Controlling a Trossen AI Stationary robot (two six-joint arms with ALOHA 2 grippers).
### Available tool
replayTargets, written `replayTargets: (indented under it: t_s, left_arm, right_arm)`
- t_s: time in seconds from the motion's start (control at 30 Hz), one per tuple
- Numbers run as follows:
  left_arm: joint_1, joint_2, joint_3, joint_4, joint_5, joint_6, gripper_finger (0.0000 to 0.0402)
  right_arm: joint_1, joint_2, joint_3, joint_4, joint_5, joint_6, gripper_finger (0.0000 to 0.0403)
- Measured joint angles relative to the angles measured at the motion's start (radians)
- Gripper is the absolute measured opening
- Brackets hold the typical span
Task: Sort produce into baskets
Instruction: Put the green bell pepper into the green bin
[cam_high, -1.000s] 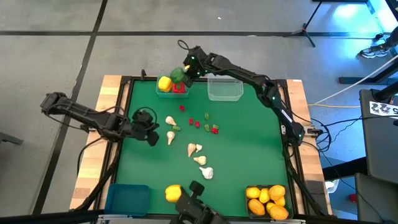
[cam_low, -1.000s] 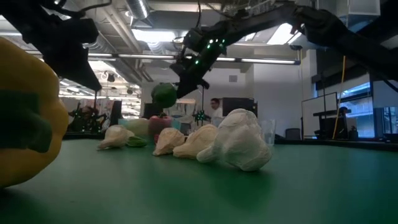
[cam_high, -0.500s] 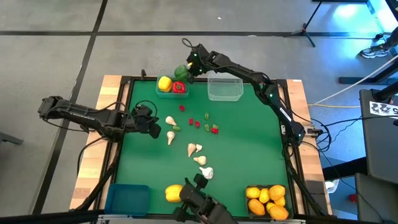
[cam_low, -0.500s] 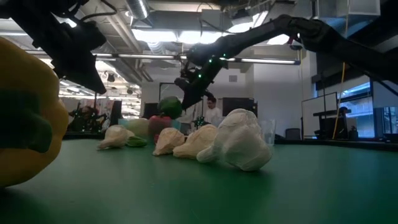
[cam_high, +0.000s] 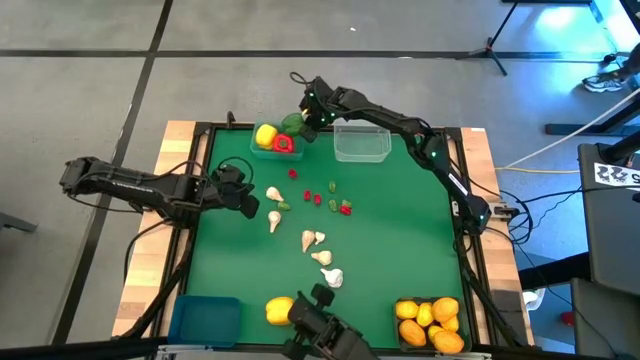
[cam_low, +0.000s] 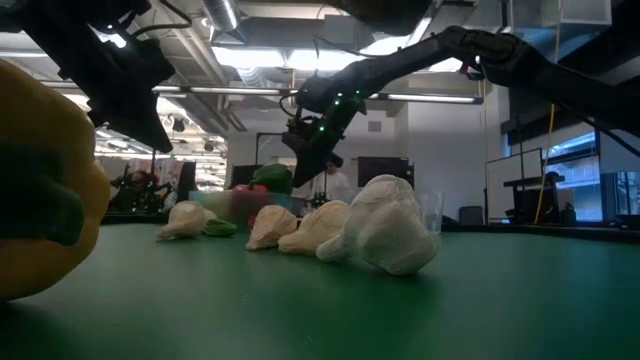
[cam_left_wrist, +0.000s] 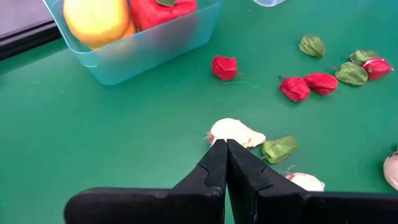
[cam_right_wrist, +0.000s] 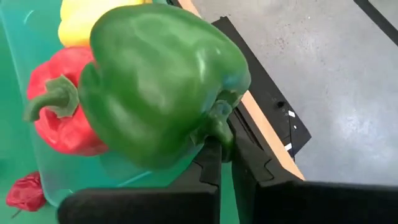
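Note:
My right gripper (cam_high: 303, 120) is shut on a green bell pepper (cam_right_wrist: 158, 81) at the far right corner of the translucent teal bin (cam_high: 268, 147). The bin holds a yellow pepper (cam_high: 264, 134) and a red pepper (cam_high: 286, 143). My left gripper (cam_left_wrist: 224, 149) is shut and empty well above the green mat. Its tips stand just short of a white garlic piece (cam_left_wrist: 236, 132). More garlic pieces (cam_high: 318, 248) and tiny red and green pieces (cam_high: 325, 195) lie loose mid-table. A yellow pepper (cam_high: 279, 310) lies near the front edge. My right gripper pinches the green pepper's stem (cam_right_wrist: 219, 122) between its two fingers (cam_right_wrist: 210, 163). The fingers slant down from the table's far right side. The pepper hangs at the fingertips, low over the teal bin's rim beside the red pepper (cam_right_wrist: 59, 118). Whether it rests on anything, I cannot tell.
A clear bin (cam_high: 362, 145) stands beside the teal one at the far edge. An opaque blue bin (cam_high: 205, 318) stands at the near left corner. A dark grey bin (cam_high: 430, 322) with several orange citrus stands at the near right. A black frame borders the mat.
My right gripper has gone down toward the teal bin with the green pepper, and a little toward the table's right edge. My left gripper has moved slightly toward the right and far edges, closer to the garlic piece.

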Motion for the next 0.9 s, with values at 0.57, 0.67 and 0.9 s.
replayTargets:
  t_s: [0.57,0.67,0.9]
  left_arm:
    - [0.001,0.0,0.0,0.0,0.0,0.0,0.0]
    - [0.001,0.0,0.0,0.0,0.0,0.001,0.0]
    - [0.001,0.0,0.0,0.0,0.0,0.011,0.0]
  right_arm:
    - [0.001,0.0,0.0,-0.026,-0.106,-0.029,0.0141]
    - [0.002,-0.003,0.0,-0.045,-0.127,-0.033,0.0163]
    - [0.001,-0.021,0.001,-0.11,-0.133,-0.037,0.021]
